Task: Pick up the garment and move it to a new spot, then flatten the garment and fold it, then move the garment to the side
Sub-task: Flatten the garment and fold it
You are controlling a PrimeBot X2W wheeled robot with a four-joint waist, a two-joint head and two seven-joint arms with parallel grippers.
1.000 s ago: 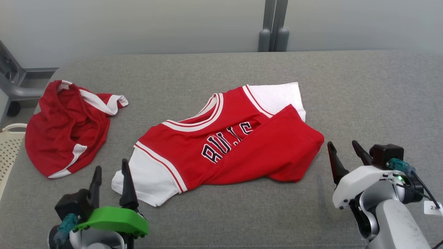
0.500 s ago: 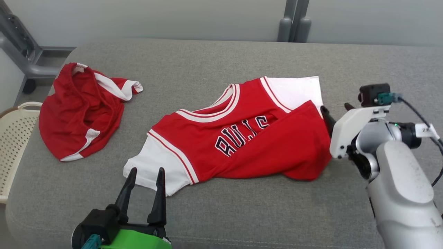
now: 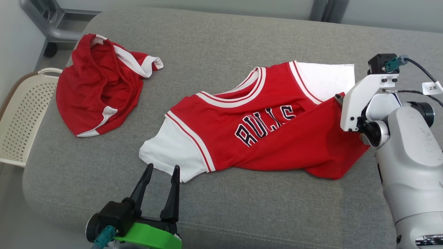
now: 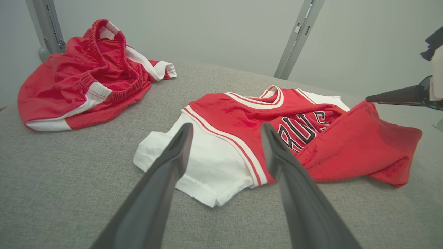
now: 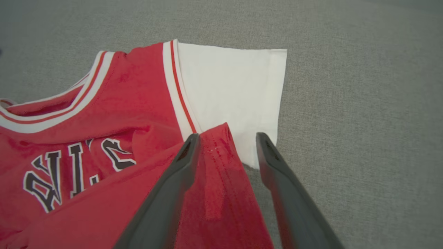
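Fingers (image 5: 171, 186) of the right gripper (image 5: 226, 138) stand apart w/ a red hem corner of the jersey (image 3: 221, 131) btwn them, not pinched yet (prob. to peel back that folded-over flap). It lies crumpled mid grey cushion (image 3: 225, 38). The left gripper (image 3: 163, 167) hovers wide open just short of the white sleeve (image 3: 169, 152), ready for that end. The red shorts (image 3: 100, 90) sit well apart.

Right gripper (image 5: 226, 135) mostly hidden behind its own white housing, right of head view. Jersey (image 3: 270, 152) lettering partly covered by folded red flap (not fully readable). Basket (image 3: 20, 103) cut by left edge.
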